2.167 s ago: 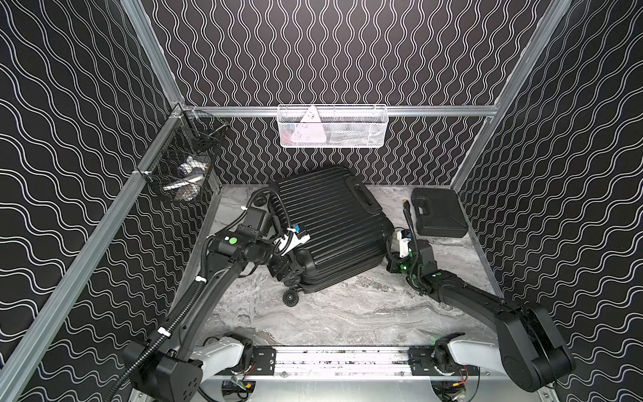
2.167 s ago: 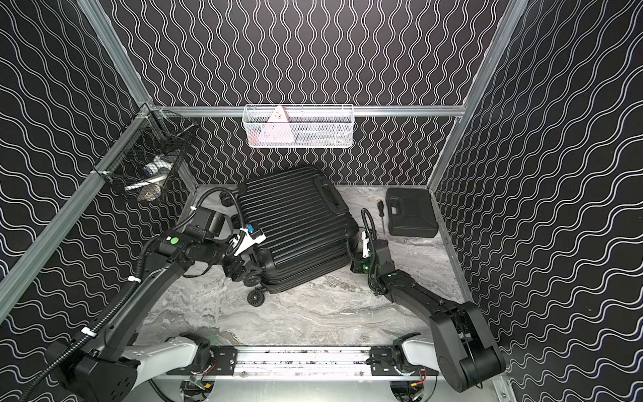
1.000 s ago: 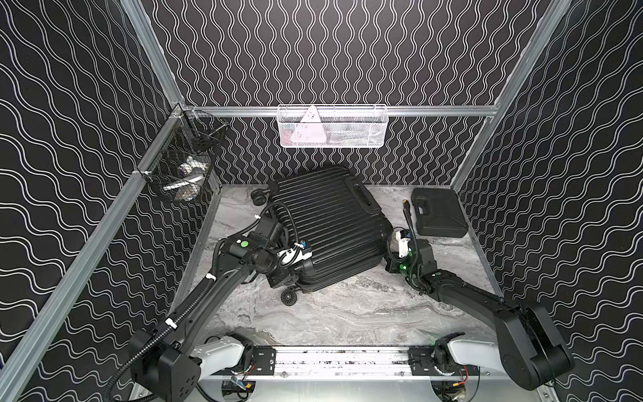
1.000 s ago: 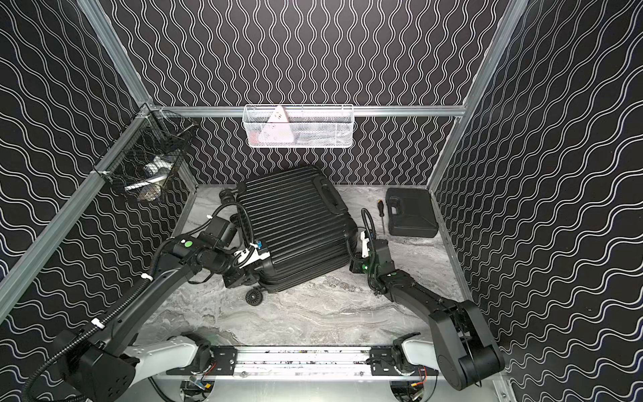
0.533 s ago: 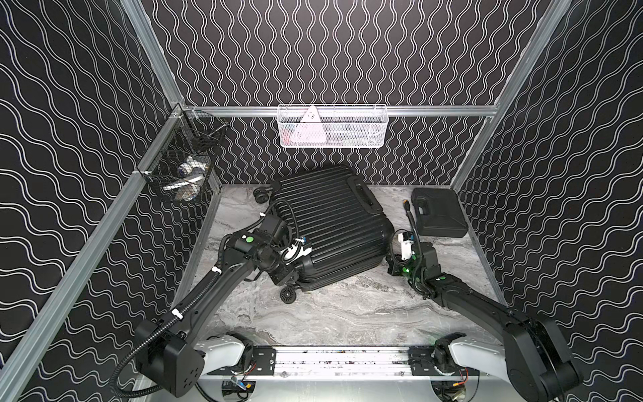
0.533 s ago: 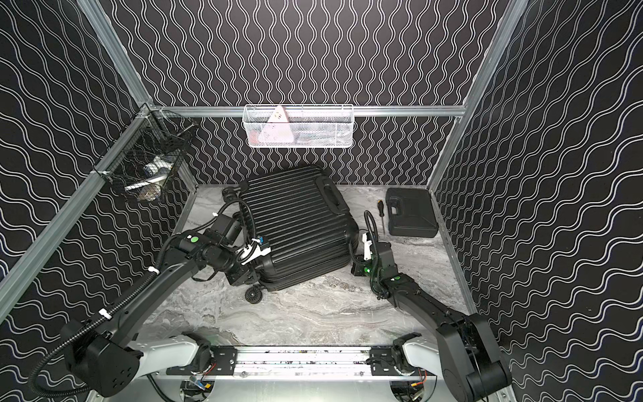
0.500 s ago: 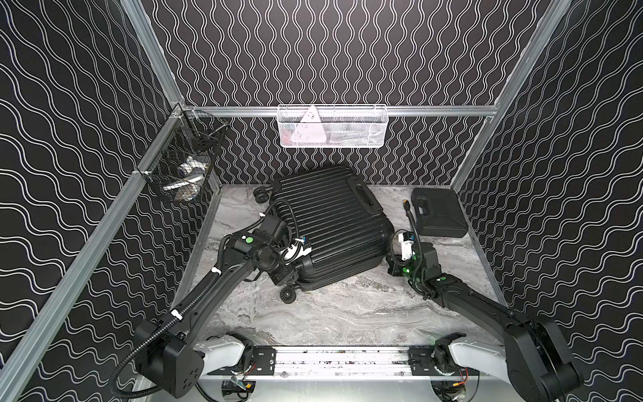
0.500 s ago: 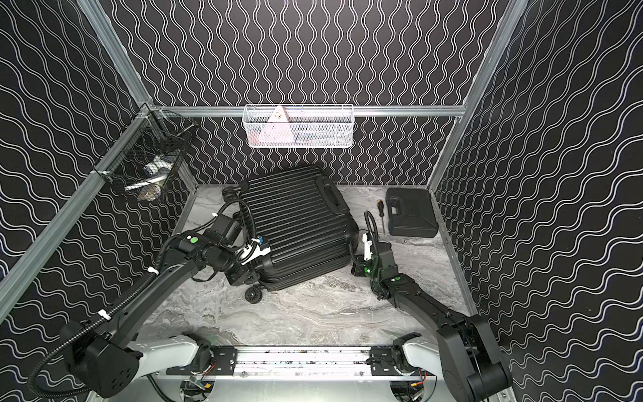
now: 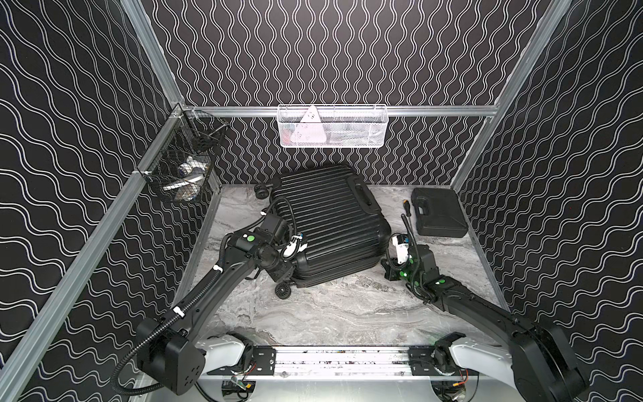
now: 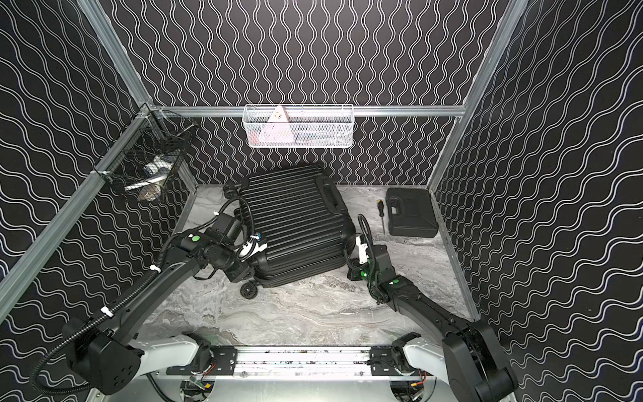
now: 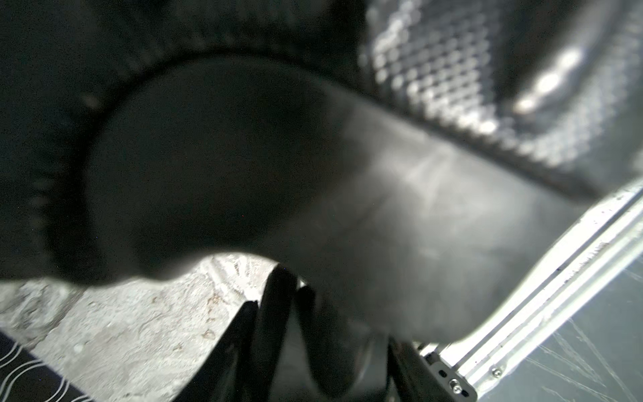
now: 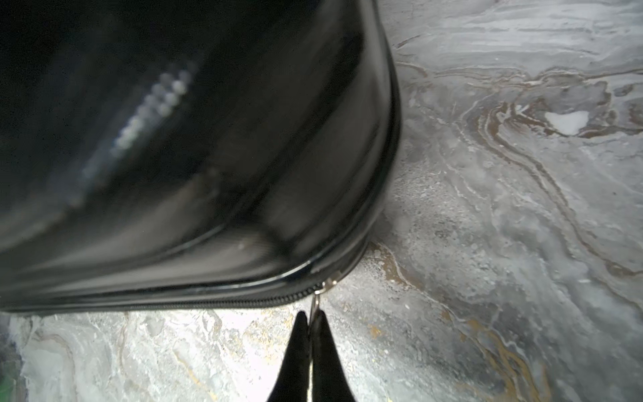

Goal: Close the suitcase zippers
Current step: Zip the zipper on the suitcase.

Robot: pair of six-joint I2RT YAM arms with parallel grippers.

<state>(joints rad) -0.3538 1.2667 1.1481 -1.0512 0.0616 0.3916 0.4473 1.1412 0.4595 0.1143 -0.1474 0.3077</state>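
A: Where to find the suitcase [image 9: 327, 222]?
B: On the grey bench [image 9: 330, 313], toward the back wall. Lying flat, turned a bit crooked.
A: What kind of look?
B: Big, black and hard, with ridges all across the top. A handle [image 9: 362, 195] on the side facing the right wall. A little wheel [image 9: 282, 289] poking out at the near left corner, and another wheel [image 9: 261, 189] at the far left corner.
A: And the zipper [image 12: 208, 303]?
B: Thin and black, running along the edge under the shiny shell. Teeth shut in a neat line up to a small silver zipper pull [image 12: 318, 297] at the rounded near right corner. Past that corner, too dark to tell.
A: Now the right tool [image 12: 310, 315]?
B: Low by that same corner, just above the bench. Pressed together, pinching the zipper pull between its two black tips.
A: And the left tool [image 9: 297, 259]?
B: Up against the near left corner of the suitcase, just above the little wheel. Close view from that arm all dark and blurry. Cannot tell whether spread or pressed together, or whether holding anything.
A: Anything else close by?
B: A small flat black case [image 9: 438, 215] by the right wall, well apart from the suitcase.
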